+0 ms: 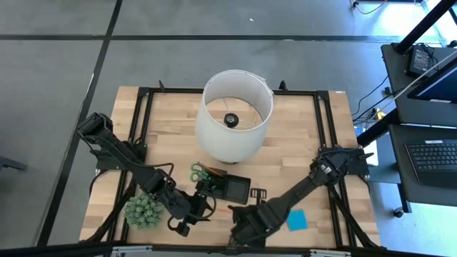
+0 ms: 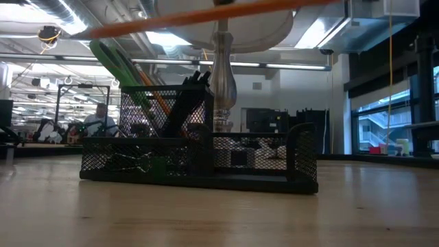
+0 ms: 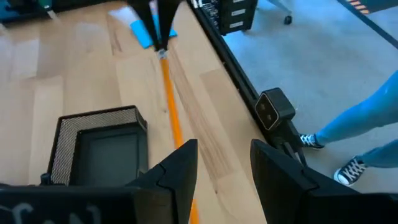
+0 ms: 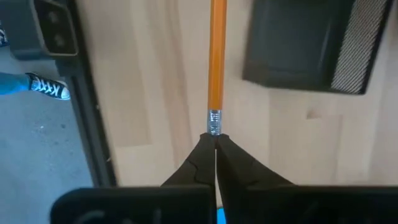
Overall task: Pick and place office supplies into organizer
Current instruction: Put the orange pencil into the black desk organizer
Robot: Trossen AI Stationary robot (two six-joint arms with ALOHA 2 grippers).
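- Wood tabletop point(image 1: 300, 128) fills mid frame of my high view, w/ white lampshade point(image 1: 236, 114) at centre top.
- Black mesh organizer point(image 2: 199, 154) sits lower centre; I see green-handled scissors point(image 1: 198, 171) and pens standing in its taller section, low compartment looks bare in left wrist view.
- Blue sticky-note pad point(image 1: 297, 220) lies lower right, apart from organizer.
- Right gripper point(image 4: 215, 138), fingers pressed together, pinches orange pencil point(image 4: 217, 56) by eraser end.
- Left gripper point(image 3: 221, 165) is spread, pencil shaft running beyond its fingertips; can't tell if touching.
- Spiky plant ball point(image 1: 143, 210) lower left.
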